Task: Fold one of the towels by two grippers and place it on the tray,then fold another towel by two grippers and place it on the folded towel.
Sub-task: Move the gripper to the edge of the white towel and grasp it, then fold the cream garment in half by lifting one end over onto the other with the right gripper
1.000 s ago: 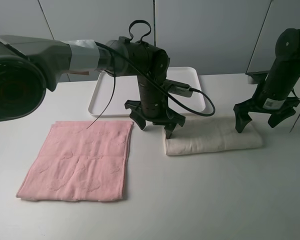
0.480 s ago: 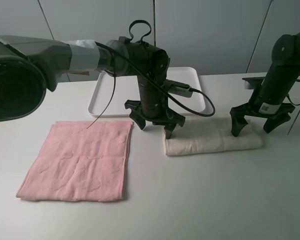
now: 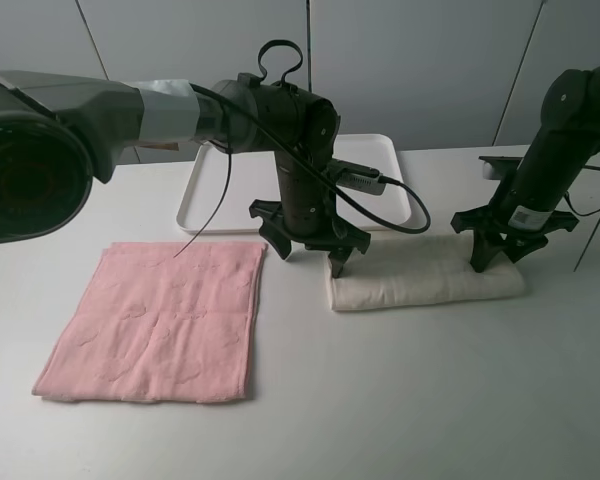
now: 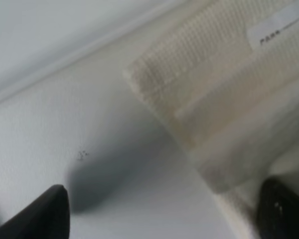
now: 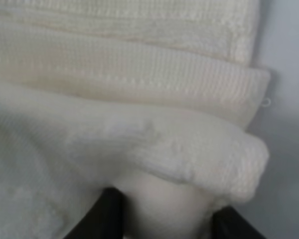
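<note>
Nearest, at the lower left of the high view, the pink towel (image 3: pixel 150 320) lies flat and unfolded on the white table (image 3: pixel 430 400), with nothing touching it. Behind it, right of centre, the cream towel (image 3: pixel 420 278) lies as a long folded strip with an arm over each end.

The left gripper (image 3: pixel 310 250) stands spread wide over the strip's left end. One fingertip is down at the corner and the other is off the cloth. Its wrist view shows the towel's edge beside one black finger (image 4: pixel 281 211), with nothing held.

The right gripper (image 3: pixel 495 250), at the right end, has its fingers drawn near together. Its wrist view shows a bunch of cream cloth pinched between them.

Farthest, in the upper middle, the tray (image 3: pixel 205 200) sits just behind the cream towel, with nothing seen on it.

By my reading, the first towel is still the step in hand: one end is caught and the other is not. Next, the left gripper should pinch its own end, so that both can lift the strip together for a further fold or carry it to the tray.
</note>
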You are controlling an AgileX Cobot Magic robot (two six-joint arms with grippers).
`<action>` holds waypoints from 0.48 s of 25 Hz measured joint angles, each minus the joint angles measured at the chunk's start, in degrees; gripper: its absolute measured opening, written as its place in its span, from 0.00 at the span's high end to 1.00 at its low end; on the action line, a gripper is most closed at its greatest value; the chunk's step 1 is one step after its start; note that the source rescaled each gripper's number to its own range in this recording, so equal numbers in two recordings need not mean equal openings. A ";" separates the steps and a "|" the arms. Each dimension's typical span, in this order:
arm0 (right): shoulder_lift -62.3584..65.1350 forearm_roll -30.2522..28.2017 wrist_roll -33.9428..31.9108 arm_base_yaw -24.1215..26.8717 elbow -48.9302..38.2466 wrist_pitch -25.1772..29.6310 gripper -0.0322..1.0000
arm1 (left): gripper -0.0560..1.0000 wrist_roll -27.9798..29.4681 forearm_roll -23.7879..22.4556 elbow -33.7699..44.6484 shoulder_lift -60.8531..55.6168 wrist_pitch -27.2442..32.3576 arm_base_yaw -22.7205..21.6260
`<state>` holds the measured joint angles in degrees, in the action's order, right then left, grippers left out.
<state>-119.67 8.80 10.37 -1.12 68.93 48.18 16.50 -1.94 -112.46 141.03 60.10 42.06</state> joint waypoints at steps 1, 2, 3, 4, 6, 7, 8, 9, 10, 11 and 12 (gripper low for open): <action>-0.10 0.30 0.14 0.00 0.00 0.00 0.61 | 0.03 0.00 0.00 0.00 0.00 0.00 0.00; -0.10 0.38 0.14 0.00 0.00 0.00 0.61 | 0.03 0.00 0.00 0.00 0.00 0.00 0.00; -0.10 0.53 0.14 0.00 -0.11 0.00 0.61 | 0.03 0.00 0.00 0.00 0.00 0.00 0.00; -0.10 0.53 0.14 0.00 -0.33 -0.13 0.62 | 0.03 0.00 -0.11 0.00 0.00 0.00 0.00; -0.10 0.71 0.26 0.00 -0.69 -0.35 0.63 | 0.03 0.00 -0.11 0.00 0.12 0.00 0.00; -0.10 0.81 0.36 0.00 -0.99 -0.46 0.64 | 0.03 0.00 -0.11 0.00 0.12 0.00 0.00; -0.10 1.04 0.52 0.00 -1.30 -0.72 0.67 | 0.03 0.00 -0.11 0.00 0.12 0.00 0.00; -0.10 1.56 0.77 0.00 -1.73 -0.96 0.72 | 0.03 0.00 -0.11 0.00 0.12 0.00 0.00; -0.10 2.41 1.31 0.00 -2.11 -1.24 0.80 | 0.03 0.00 -0.11 0.00 0.12 0.00 0.00; -0.10 2.89 1.87 0.00 -2.23 -1.38 0.89 | 0.03 0.00 -0.11 0.00 0.12 0.00 0.00; 0.00 3.00 2.24 0.00 -2.36 -1.48 0.91 | 0.03 0.00 -0.11 0.00 0.12 0.00 0.00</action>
<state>-119.67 11.80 12.61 -1.12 66.57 46.70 16.50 -2.04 -112.46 141.16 60.10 42.06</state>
